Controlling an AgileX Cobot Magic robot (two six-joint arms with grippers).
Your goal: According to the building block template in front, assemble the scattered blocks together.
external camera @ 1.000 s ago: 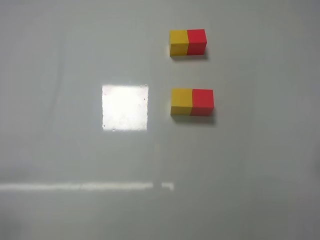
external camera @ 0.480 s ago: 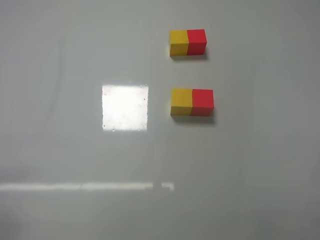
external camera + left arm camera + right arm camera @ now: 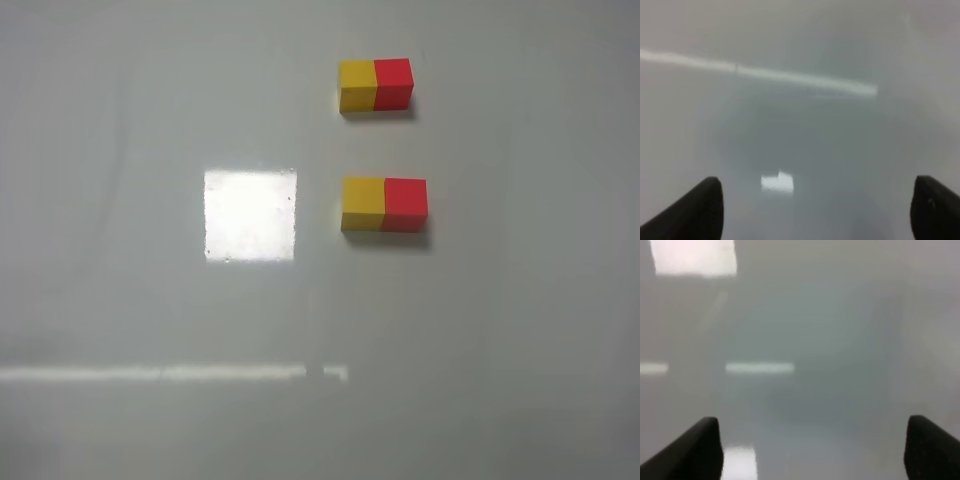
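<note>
The building block template [image 3: 375, 85], a small yellow-and-red bar, lies at the far side of the table in the exterior high view. Nearer, the scattered yellow cube [image 3: 363, 203] and red cube [image 3: 404, 204] sit side by side, touching, yellow on the left and red on the right. Neither arm shows in the exterior high view. My left gripper [image 3: 817, 212] is open over bare table, its black fingertips [image 3: 700, 207] wide apart. My right gripper [image 3: 812, 450] is open too, its fingertips [image 3: 697, 447] wide apart, with nothing between them.
The table [image 3: 150, 120] is a glossy grey-white surface. A bright square light reflection [image 3: 250, 214] lies left of the cubes, and a thin reflected strip [image 3: 170, 373] runs across the near part.
</note>
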